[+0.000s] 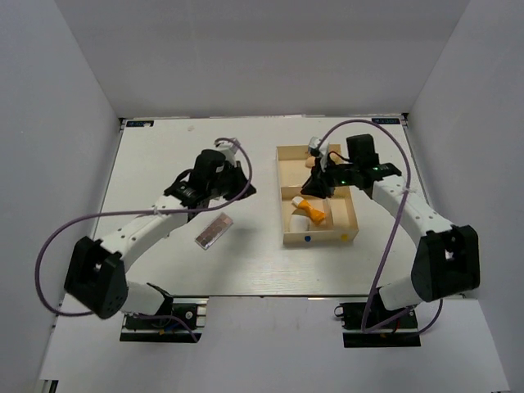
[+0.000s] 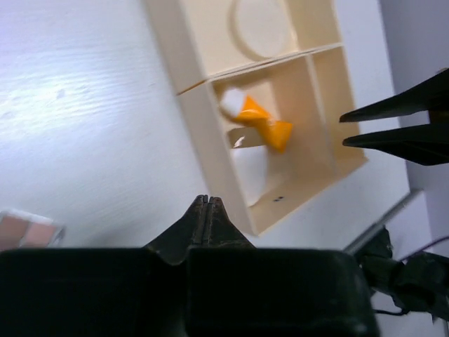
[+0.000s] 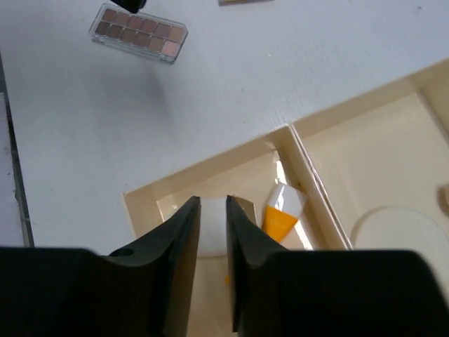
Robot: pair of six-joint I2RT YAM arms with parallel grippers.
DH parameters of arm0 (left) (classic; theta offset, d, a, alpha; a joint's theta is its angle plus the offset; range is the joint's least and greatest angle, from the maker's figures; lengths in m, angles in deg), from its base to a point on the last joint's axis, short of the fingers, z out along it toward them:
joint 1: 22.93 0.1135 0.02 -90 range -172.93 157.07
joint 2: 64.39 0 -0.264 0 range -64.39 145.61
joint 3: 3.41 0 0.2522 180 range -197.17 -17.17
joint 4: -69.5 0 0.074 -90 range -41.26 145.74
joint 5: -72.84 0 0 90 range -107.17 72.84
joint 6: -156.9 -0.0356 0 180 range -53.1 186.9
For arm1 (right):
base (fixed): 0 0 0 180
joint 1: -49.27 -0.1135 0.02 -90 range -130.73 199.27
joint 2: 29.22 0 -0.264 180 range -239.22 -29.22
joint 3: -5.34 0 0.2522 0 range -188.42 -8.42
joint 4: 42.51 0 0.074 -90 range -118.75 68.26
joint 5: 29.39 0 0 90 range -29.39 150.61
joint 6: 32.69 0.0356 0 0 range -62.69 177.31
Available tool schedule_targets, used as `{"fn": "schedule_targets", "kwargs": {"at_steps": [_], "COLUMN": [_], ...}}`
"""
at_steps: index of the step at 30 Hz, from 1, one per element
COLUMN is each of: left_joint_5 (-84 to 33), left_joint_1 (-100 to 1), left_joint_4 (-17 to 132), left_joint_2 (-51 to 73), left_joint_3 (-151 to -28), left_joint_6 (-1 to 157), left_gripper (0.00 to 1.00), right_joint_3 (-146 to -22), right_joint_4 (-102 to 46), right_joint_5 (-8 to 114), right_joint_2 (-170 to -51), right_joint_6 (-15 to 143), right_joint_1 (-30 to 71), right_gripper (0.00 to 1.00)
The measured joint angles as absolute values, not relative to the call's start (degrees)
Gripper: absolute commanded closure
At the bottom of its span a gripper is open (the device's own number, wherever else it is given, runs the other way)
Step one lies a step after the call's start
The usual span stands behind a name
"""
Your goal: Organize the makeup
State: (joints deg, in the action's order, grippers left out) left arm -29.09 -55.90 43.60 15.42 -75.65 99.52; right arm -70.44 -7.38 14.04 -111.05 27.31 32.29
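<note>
The cream tray (image 1: 319, 238) lies right of centre. Its near compartment holds an orange white-capped tube (image 1: 309, 209) and a white piece (image 1: 299, 222). A round cream puff (image 3: 393, 228) lies in the far section, with a peach sponge (image 3: 443, 196) at the frame edge. My right gripper (image 1: 313, 187) hovers over the tray with its jaws a narrow gap apart. The left wrist view shows nothing between its fingers (image 2: 393, 105). The long brown-pink palette (image 1: 214, 231) lies on the table left of the tray. My left gripper (image 2: 205, 203) is shut and empty, above the table between palette (image 2: 28, 228) and tray (image 2: 210, 140).
White walls close in the table on three sides. Both arm bases sit at the near edge. A loose cable loops from each arm, the left one (image 1: 49, 246) over the table's left side.
</note>
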Motion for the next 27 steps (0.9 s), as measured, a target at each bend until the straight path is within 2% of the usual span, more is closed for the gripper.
{"fn": "schedule_targets", "kwargs": {"at_steps": [1, 5, 8, 10, 11, 12, 14, 19, 27], "left_joint_5": [-27.51, -20.89, -16.76, -14.27, -13.39, -12.52, -11.14, -9.59, -9.11], "left_joint_1": [-55.46, -54.53, -54.04, -53.72, -53.67, -53.59, -53.45, -53.45, -53.43], "left_joint_4": [42.05, 34.75, 28.71, 24.36, 22.77, 21.24, 18.42, 12.89, 7.16], "left_joint_2": [13.01, 4.1, -3.34, -8.36, -10.4, -12.67, -16.38, -21.65, -26.61], "left_joint_3": [-73.9, -66.45, -61.73, -59.89, -59.5, -59.17, -58.95, -58.89, -57.9], "left_joint_6": [99.58, 101.62, 104.02, 105.97, 106.73, 107.54, 109.18, 112.74, 117.9], "left_gripper": [1.0, 1.0, 1.0, 1.0, 1.0, 1.0, 0.96, 0.82, 0.82], "right_joint_3": [-71.73, -78.0, -83.47, -88.14, -90.46, -92.84, -96.27, -106.29, -117.21], "right_joint_4": [-7.73, -9.02, -9.89, -10.4, -10.79, -11.38, -12.14, -10.7, -7.51], "right_joint_5": [14.33, 17.32, 20.99, 23.9, 25.26, 26.79, 30.02, 37.43, 42.98], "right_joint_2": [-112.86, -119.98, -125.34, -129.89, -132.36, -135.02, -139.85, -151.28, -160.77], "right_joint_6": [27.66, 29.43, 31.35, 32.9, 33.45, 34.28, 35.22, 38.04, 38.91], "right_joint_1": [30.81, 24.03, 19.16, 16.05, 14.79, 13.54, 11.07, 6.63, 3.12], "right_gripper": [0.67, 0.47, 0.35, 0.3, 0.24, 0.22, 0.11, 0.11, 0.11]}}
